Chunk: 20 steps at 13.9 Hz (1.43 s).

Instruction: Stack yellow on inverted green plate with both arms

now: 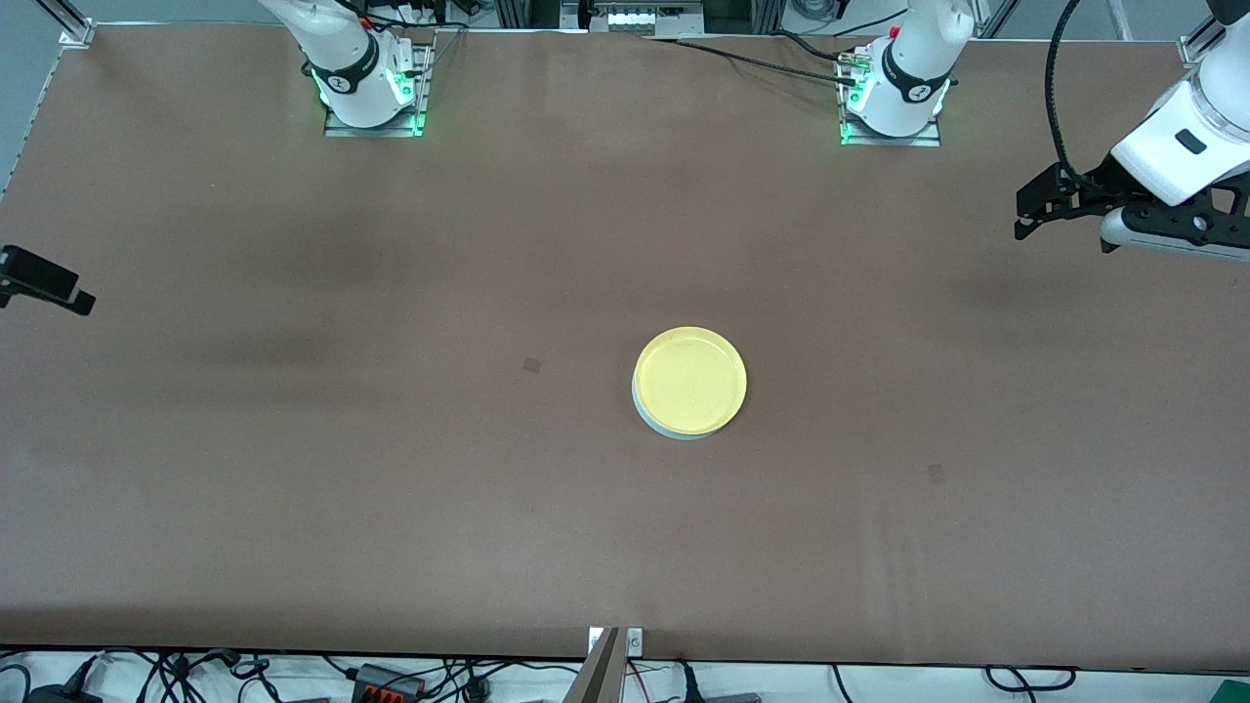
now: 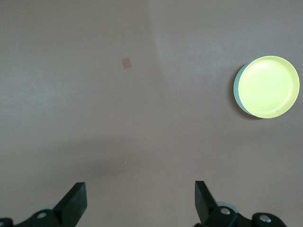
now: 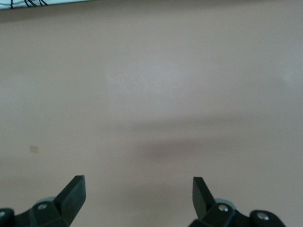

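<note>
The yellow plate (image 1: 689, 380) lies rim-up on the overturned pale green plate (image 1: 660, 425) in the middle of the table; only a crescent of the green rim shows. In the left wrist view the yellow plate (image 2: 268, 86) covers the green plate (image 2: 236, 88) the same way. My left gripper (image 1: 1025, 210) hangs open and empty over bare table toward the left arm's end, well away from the stack; its jaws (image 2: 140, 194) stand wide apart. My right gripper (image 1: 59, 286) is at the right arm's end of the table, open and empty (image 3: 138, 189), over bare table.
The brown table (image 1: 391, 488) bears two small dark patches (image 1: 531, 365) (image 1: 936, 473). The arm bases (image 1: 371, 88) (image 1: 894, 98) stand along the edge farthest from the front camera. Cables lie past the nearest edge (image 1: 391, 679).
</note>
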{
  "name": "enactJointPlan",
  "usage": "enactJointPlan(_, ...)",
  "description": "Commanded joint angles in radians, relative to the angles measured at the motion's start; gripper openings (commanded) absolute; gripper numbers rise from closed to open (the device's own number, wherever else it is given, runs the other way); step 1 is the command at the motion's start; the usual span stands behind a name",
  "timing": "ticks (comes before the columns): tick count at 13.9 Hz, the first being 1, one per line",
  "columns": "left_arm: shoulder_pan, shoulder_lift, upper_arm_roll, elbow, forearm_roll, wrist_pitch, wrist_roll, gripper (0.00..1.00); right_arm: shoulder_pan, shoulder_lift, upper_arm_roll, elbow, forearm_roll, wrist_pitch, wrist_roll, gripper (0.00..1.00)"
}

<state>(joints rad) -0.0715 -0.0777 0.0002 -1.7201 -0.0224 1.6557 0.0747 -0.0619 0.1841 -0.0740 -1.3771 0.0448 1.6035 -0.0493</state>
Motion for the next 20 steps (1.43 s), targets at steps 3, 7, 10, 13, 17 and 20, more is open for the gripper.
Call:
enactJointPlan(3,-0.004,0.029,0.001,0.048,-0.021,-0.027,0.022,1.00,0.008,-0.096,0.034,-0.169,-0.072,0.087,-0.007,1.00)
enactJointPlan(7,-0.005,0.029,0.001,0.048,-0.021,-0.027,0.019,1.00,0.011,-0.206,0.034,-0.326,-0.071,0.155,0.046,1.00)
enactJointPlan(10,-0.004,0.029,0.001,0.048,-0.022,-0.027,0.020,1.00,0.010,-0.199,0.034,-0.315,-0.074,0.156,0.039,1.00)
enactJointPlan(13,-0.005,0.029,0.001,0.048,-0.022,-0.027,0.020,1.00,0.019,-0.199,0.034,-0.310,-0.074,0.158,0.046,1.00)
enactJointPlan(17,-0.004,0.029,0.001,0.048,-0.022,-0.027,0.020,1.00,0.024,-0.196,0.033,-0.296,-0.071,0.153,0.042,1.00)
enactJointPlan(20,-0.004,0.029,0.001,0.048,-0.022,-0.027,0.020,1.00,0.033,-0.196,0.025,-0.295,-0.069,0.151,0.043,1.00)
